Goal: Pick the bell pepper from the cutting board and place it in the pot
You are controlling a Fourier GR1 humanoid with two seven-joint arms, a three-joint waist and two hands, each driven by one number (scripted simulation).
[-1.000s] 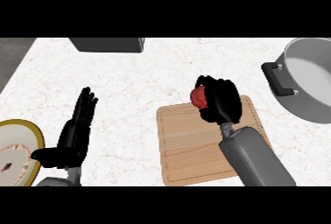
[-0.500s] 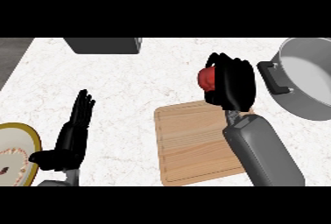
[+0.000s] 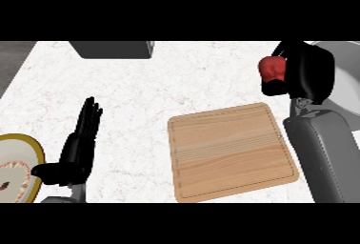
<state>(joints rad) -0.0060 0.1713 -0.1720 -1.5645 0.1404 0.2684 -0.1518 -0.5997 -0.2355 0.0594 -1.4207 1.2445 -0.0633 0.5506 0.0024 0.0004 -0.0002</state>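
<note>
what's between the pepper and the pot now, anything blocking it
Nothing visible blocks it. The right hand is curled round the red bell pepper right beside the pot, whose near rim is partly hidden behind the hand.

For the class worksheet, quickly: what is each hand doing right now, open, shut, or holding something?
Left hand: open, fingers straight, resting at the view's left, holding nothing.
Right hand: shut on the red bell pepper, beside the pot.

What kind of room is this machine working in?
Most likely a kitchen. A wooden cutting board lies on a pale marble-like counter, a metal pot stands at the right edge, and the right hand holds a red bell pepper.
</note>
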